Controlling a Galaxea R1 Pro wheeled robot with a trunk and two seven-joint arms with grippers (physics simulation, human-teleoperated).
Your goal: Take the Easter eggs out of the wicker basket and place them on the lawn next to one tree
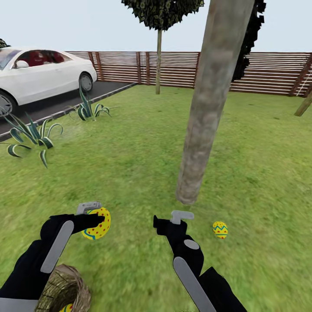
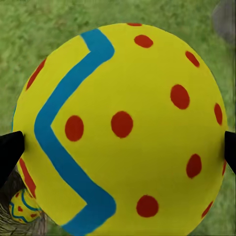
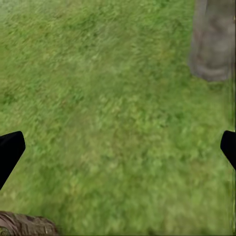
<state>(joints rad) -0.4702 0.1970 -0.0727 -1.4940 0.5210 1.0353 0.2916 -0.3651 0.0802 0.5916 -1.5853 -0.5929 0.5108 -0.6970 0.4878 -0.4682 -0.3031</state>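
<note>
- Three eggs show in the head view: one held up by the left gripper (image 1: 96,216), one lying on the grass, one down in the basket.
- The held egg (image 1: 98,223) is yellow with a blue zigzag and red dots; in the left wrist view the same egg (image 2: 120,130) sits pinched between the two dark fingertips, one tip touching each side of it.
- The held egg hangs above the lawn (image 1: 143,147), just beyond the basket and apart from the tree trunk.
- The second egg (image 1: 220,229) rests on the grass near the foot of the thick grey-brown trunk (image 1: 208,112), on the robot's right side of it.
- The basket (image 1: 71,286) sits on the grass at the near left, partly hidden by the left arm; it holds one egg (image 1: 66,308), of which a small yellow part peeks over the rim.
- In the left wrist view that egg in the basket (image 2: 19,210) shows beneath the held one, beside woven twigs.
- The right gripper (image 1: 173,218) hovers over bare grass between the held egg and the lying egg, with nothing in it; in the right wrist view its fingertips (image 3: 11,151) stand spread wide apart, with the trunk base (image 3: 214,42) ahead.
- Farther off stand spiky plants (image 1: 30,136), a white car (image 1: 41,76) on dark asphalt, a thin tree (image 1: 159,56) and a slatted brown fence (image 1: 273,71).
</note>
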